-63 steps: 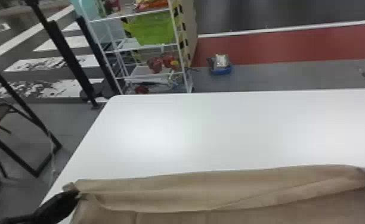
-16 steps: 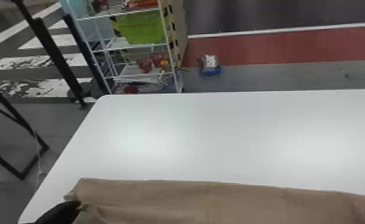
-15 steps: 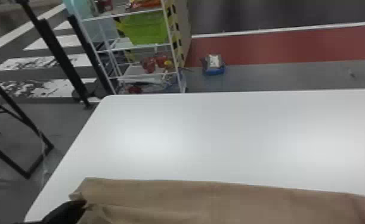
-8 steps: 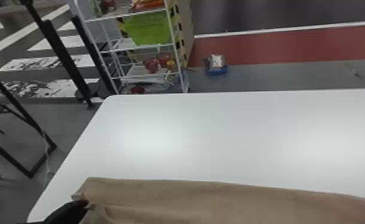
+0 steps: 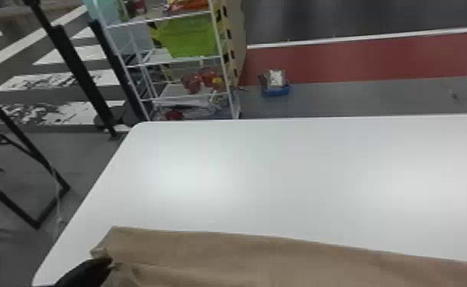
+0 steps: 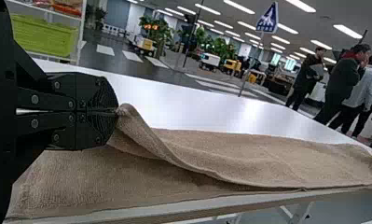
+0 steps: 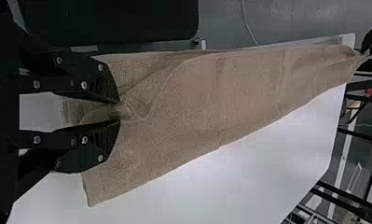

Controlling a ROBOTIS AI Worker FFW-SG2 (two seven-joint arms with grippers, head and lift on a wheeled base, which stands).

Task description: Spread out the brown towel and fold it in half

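Brown terry cloth runs along your near side in the head view: the brown towel [image 5: 244,255] lies on the white counter [image 5: 282,171], stretching from 7 o'clock round to 4 o'clock. Between 7 and 8 o'clock you have the left gripper [image 5: 107,264] at its corner. Toward 11 o'clock, beyond the counter, you see a white rack [image 5: 175,59] with a green basket [image 5: 190,36] in it, and beside it a panel edged with yellow-and-black marking [image 5: 231,42]. Just past 12 o'clock, a blue-based package [image 5: 276,91] sits on the floor with a pale patch on it.

In the left wrist view, your left gripper [image 6: 117,111] has its fingers closed together on the towel's corner, lifting it a little off the counter. From there a raised edge sweeps over the layer lying beneath. Far behind, you can spot a blue sign [image 6: 267,18] with a white figure; its lettering is too small to read.

In the right wrist view, your right gripper [image 7: 119,111] has its fingers a little apart, with towel puckered between and just past the tips; whether they touch it, you cannot tell. The towel narrows toward the left gripper at its far end.
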